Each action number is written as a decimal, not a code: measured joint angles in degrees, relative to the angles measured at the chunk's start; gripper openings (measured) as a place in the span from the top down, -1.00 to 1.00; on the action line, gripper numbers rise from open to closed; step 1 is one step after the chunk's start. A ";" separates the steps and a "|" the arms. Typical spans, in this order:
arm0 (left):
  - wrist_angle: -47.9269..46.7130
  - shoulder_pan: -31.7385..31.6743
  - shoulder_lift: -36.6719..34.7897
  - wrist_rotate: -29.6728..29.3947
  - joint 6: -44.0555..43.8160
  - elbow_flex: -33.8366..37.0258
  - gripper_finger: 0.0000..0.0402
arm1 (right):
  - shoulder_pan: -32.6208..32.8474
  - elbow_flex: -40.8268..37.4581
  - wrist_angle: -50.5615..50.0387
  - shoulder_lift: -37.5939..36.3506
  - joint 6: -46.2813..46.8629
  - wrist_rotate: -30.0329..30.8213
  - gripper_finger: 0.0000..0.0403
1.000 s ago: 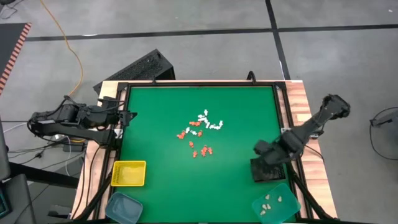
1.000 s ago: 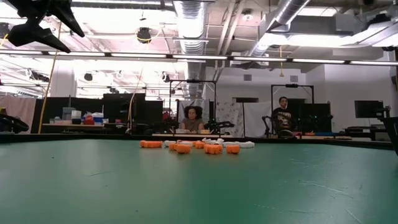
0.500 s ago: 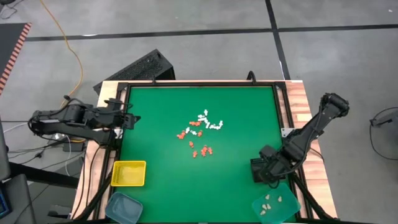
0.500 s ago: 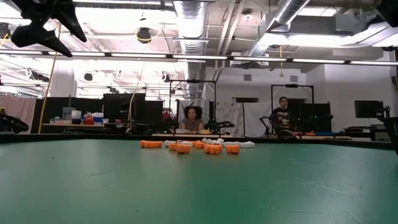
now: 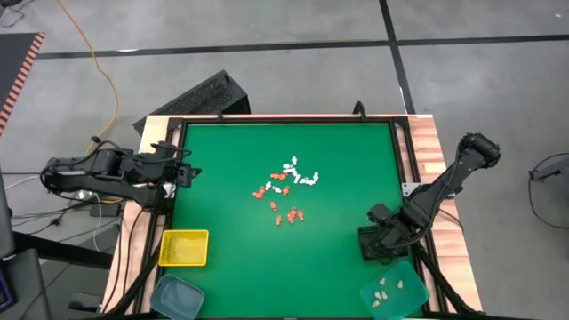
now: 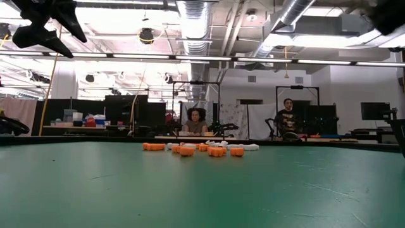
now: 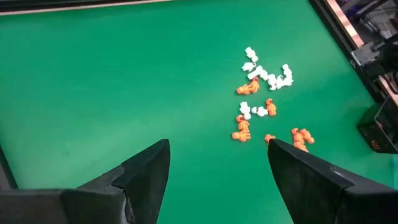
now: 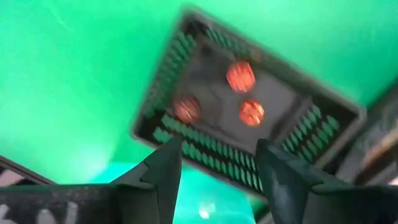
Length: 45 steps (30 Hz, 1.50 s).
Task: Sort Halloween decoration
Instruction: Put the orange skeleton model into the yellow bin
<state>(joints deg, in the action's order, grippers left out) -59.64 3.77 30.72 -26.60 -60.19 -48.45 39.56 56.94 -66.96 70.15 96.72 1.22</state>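
Decorations: the Halloween decoration [image 5: 286, 191] lies as a loose cluster of orange and white trinkets mid-desk, on the green mat [image 5: 222, 169]. Three orange ones [image 8: 239, 93] sit in the black tray [image 5: 382, 244]; white ones [image 5: 391, 289] sit in the teal tray [image 5: 394, 296].

Right tool: the right tool [image 8: 217, 180] hangs right over the black tray at the desk's right edge, fingers apart, nothing between them.

Left tool: the left tool [image 7: 217, 171] waits at the desk's left edge, fingers spread wide and empty, facing the cluster.

Other trays: a yellow tray [image 5: 184, 247] and a second teal tray [image 5: 176, 296] sit at the near left corner.

Risk: the trinkets are tiny and packed close, so the next pinch could take two colours at once, or flick a neighbour across the mat.

Change: a second ago the right tool was narrower and higher over the black tray; it has since come down and spread. The left arm has reached slightly inward. The cluster is unchanged.
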 joint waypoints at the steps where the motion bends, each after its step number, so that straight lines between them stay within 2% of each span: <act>1: 0.00 0.00 -0.02 0.24 0.24 0.00 -0.30 | -1.34 0.61 0.54 -0.07 -1.51 0.78 0.02; 6: 0.31 0.00 -0.02 0.40 0.70 0.00 -0.30 | -9.79 4.05 5.09 -0.09 -12.47 4.51 0.08; 10: 0.44 -0.01 -0.41 0.51 1.23 -0.50 -0.30 | -18.19 4.86 14.19 0.17 -24.77 6.85 0.11; 14: 0.46 0.00 -1.38 0.86 1.65 -1.72 -0.30 | -26.40 4.90 23.20 3.06 -34.01 6.82 0.13; 18: 0.49 0.00 -3.08 0.82 2.36 -3.08 -0.30 | -31.33 4.90 30.71 8.84 -41.30 4.65 0.15; 23: 0.11 0.00 -4.75 0.79 2.30 -3.21 -0.30 | -32.86 4.92 36.76 17.54 -44.74 -0.89 0.18; 31: -2.03 -0.02 -5.75 0.27 2.54 -3.17 -0.30 | -32.88 6.63 39.50 27.33 -46.12 -1.18 0.22; 40: -4.15 -0.01 -5.77 0.27 2.18 -3.17 -0.30 | -34.32 15.16 36.48 30.39 -54.91 2.48 0.25; 45: -4.51 0.00 -5.77 0.29 2.06 -3.15 -0.30 | -34.86 19.52 28.08 30.31 -54.22 3.75 0.25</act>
<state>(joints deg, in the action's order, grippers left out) -64.15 3.77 24.95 -26.30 -58.12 -51.59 4.69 76.47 -38.88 100.47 42.50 4.97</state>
